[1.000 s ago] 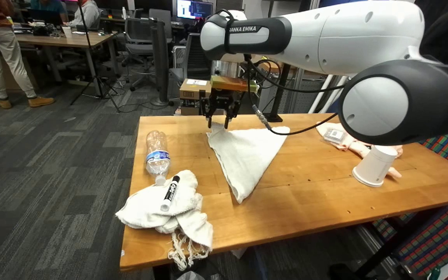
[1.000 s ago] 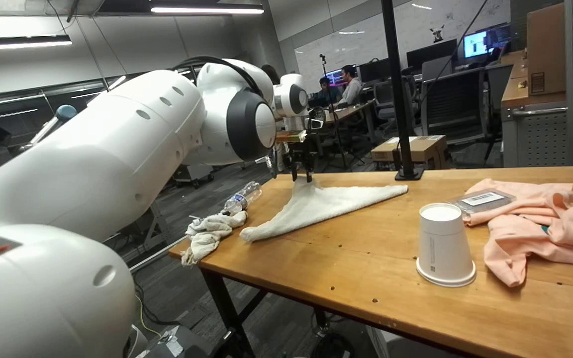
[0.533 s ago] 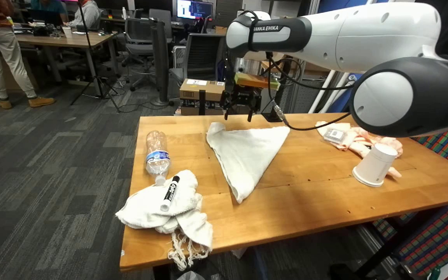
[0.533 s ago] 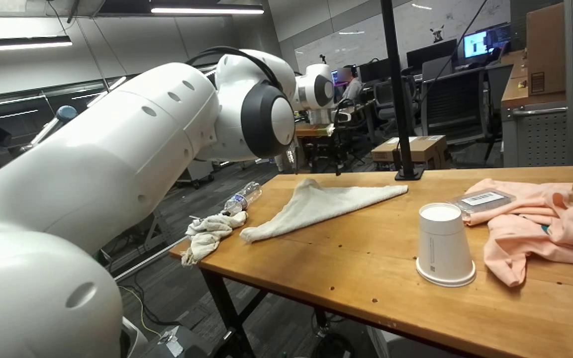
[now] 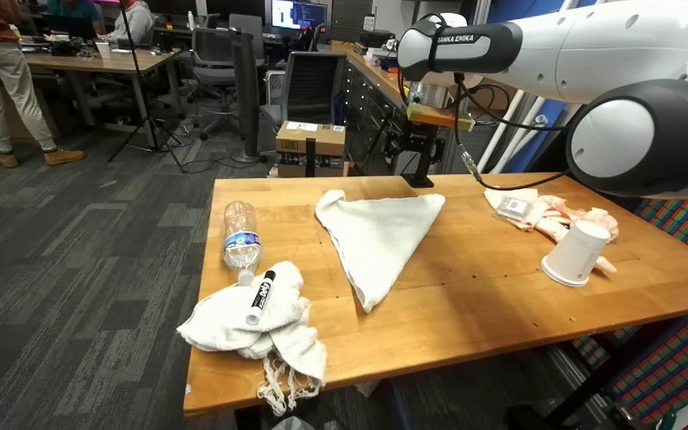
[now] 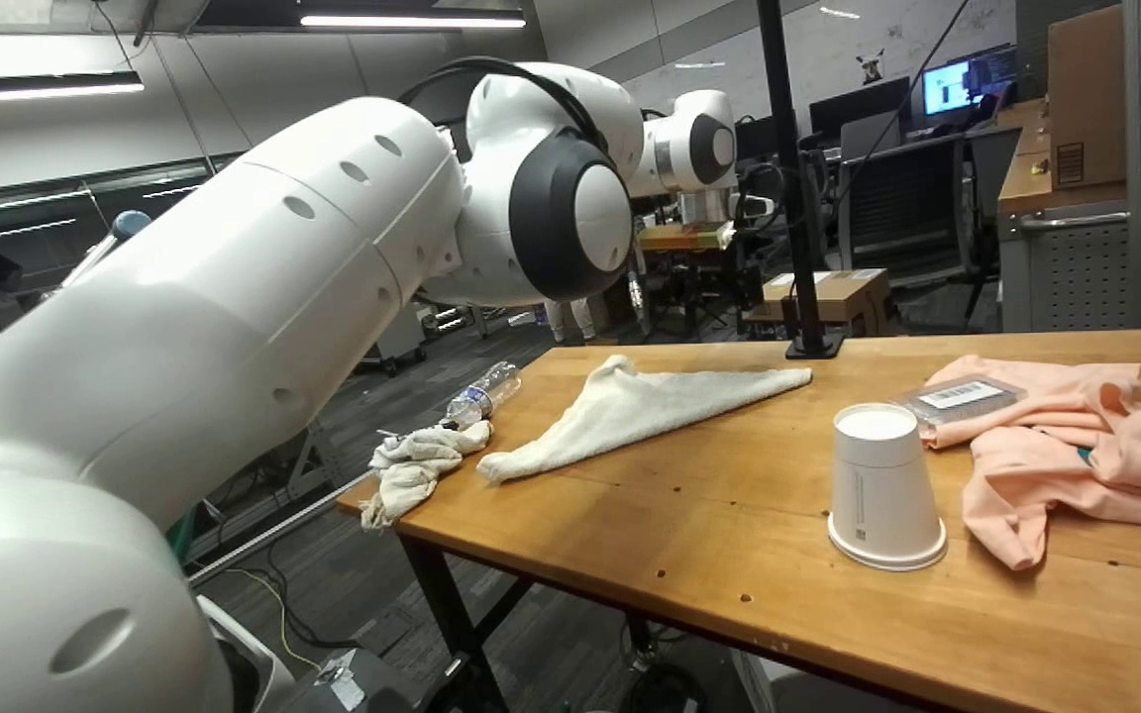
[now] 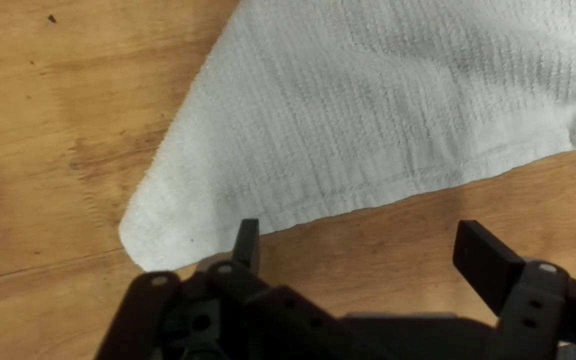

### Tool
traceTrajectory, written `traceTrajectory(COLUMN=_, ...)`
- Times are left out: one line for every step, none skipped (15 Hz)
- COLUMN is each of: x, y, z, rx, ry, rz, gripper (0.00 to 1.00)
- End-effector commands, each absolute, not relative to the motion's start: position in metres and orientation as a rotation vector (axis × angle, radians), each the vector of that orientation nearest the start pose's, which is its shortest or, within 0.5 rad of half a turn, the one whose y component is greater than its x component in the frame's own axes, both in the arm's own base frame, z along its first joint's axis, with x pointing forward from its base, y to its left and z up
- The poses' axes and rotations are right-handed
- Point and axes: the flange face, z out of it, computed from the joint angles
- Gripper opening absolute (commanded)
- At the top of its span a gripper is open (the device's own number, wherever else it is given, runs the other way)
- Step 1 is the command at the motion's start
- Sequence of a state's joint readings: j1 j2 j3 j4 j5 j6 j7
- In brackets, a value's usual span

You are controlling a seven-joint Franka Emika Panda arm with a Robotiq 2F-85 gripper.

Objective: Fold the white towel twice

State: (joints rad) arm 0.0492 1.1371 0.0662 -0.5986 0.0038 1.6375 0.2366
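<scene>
Hanging above the wooden table [image 5: 481, 239] with the claw [image 7: 358, 242] released, showing dark fingers [image 7: 485, 265] spread wide and grasping nothing. Looking down in the wrist view on the white towel [image 7: 368, 115], lying below the claw and apart from it, showing one long edge under a single fingertip, bare wood under the other, and a blunt corner just outside the first. Forming a rough triangle in both exterior views, resting mostly flat lower than the claw, pointing one corner well away from it and curling another slightly up off to the claw's side. Probably standing between folds: apparently counting the first as made, judging by the three-cornered outline, and seemingly awaiting the second, judging by the empty claw. Calling next, in all likelihood, for choosing a corner, bringing the claw directly over it, lowering to straddle the cloth, pinching every layer rather than just the top one, and carrying the grip across to an opposite corner before letting go. Perhaps favoring the curled corner, likely offering an easier bite than the flatter cloth, or needing to smooth it first for a tidy crease. Sharing the table, farther from the claw, with a plastic bottle [image 5: 241, 240], a rag heap [image 5: 287, 322] bearing a marker [image 5: 261, 297], and an upturned paper cup [image 5: 576, 254] near peach cloth [image 6: 1115, 475], likely falling outside the job.
</scene>
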Motion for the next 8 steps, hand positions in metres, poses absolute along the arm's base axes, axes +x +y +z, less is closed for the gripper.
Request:
traceTrajectory(x=0.788, y=0.049, z=0.300, rx=-3.098, ry=0.290, rz=0.153, gripper=1.00)
traceTrajectory(x=0.788, y=0.045, z=0.298, rx=-3.100, ry=0.296, rz=0.154, gripper=1.00)
traceTrajectory(x=0.788, y=0.038, z=0.295, rx=-3.107, ry=0.304, rz=0.159, gripper=1.00)
traceTrajectory(x=0.788, y=0.031, z=0.293, rx=-3.116, ry=0.314, rz=0.160, gripper=1.00)
traceTrajectory(x=0.788, y=0.022, z=0.291, rx=-3.124, ry=0.323, rz=0.163, gripper=1.00)
traceTrajectory(x=0.788, y=0.015, z=0.290, rx=-3.130, ry=0.330, rz=0.164, gripper=1.00)
traceTrajectory(x=0.788, y=0.007, z=0.288, rx=-3.138, ry=0.339, rz=0.168, gripper=1.00)
traceTrajectory(x=0.788, y=-0.001, z=0.287, rx=-3.147, ry=0.350, rz=0.168, gripper=1.00)
